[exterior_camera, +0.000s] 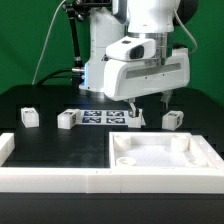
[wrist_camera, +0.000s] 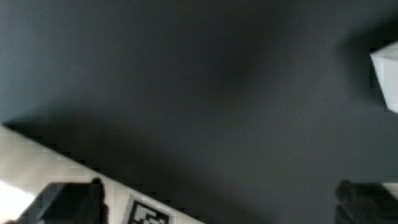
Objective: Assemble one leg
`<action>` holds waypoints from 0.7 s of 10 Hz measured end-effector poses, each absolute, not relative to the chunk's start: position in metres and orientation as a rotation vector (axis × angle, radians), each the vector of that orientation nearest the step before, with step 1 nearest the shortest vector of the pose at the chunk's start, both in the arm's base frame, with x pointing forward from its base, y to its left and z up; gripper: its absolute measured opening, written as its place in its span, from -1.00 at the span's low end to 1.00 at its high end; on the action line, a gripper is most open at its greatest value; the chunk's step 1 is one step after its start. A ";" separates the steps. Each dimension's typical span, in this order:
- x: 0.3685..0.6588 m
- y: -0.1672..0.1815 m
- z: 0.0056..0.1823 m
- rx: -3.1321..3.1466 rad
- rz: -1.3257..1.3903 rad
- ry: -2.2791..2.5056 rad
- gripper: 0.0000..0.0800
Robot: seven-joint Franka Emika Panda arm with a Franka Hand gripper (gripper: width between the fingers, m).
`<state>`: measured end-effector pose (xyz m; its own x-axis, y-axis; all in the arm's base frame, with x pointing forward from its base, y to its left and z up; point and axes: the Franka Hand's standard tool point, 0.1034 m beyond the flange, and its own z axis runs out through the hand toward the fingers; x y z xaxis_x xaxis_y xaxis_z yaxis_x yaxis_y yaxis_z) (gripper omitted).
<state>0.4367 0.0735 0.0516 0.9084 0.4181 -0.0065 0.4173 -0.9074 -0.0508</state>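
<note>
Nearest leg [exterior_camera: 137, 117]: small white tagged block lying on the black table [exterior_camera: 60, 140], at the end of the marker board [exterior_camera: 100, 117] on the exterior view's right. It sits just under my claw [exterior_camera: 148, 104] and is not held.
Right leg [exterior_camera: 172, 119]: same kind of block, on the table near the nearest leg, toward the exterior view's right.
Middle-left leg [exterior_camera: 67, 119]: on the table just beside the marker board's other end.
Far-left leg [exterior_camera: 29, 116]: on the table alone, well apart from my claw.
State of claw: it hangs above the table. My fingers [wrist_camera: 63, 205] are spread wide with only dark table between them, gripping no part.
Square piece [exterior_camera: 160, 152]: large, flat and white with a raised rim, lying in front of the row of legs toward the exterior view's right.
White rail [exterior_camera: 50, 178]: low wall along the table's front, turning back at the corner on the exterior view's left.
Wrist view: a white edge with a tag shows beside one finger. I cannot tell which part it is.
</note>
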 end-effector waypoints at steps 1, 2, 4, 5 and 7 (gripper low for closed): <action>0.435 0.077 0.050 -3.048 0.037 -0.474 0.62; 0.435 0.078 0.051 -3.058 0.038 -0.390 0.62; 0.434 0.079 0.050 -3.068 0.046 -0.061 0.62; 0.429 0.076 0.047 -3.049 0.036 0.159 0.62; 0.413 0.080 0.041 -2.970 0.045 0.610 0.62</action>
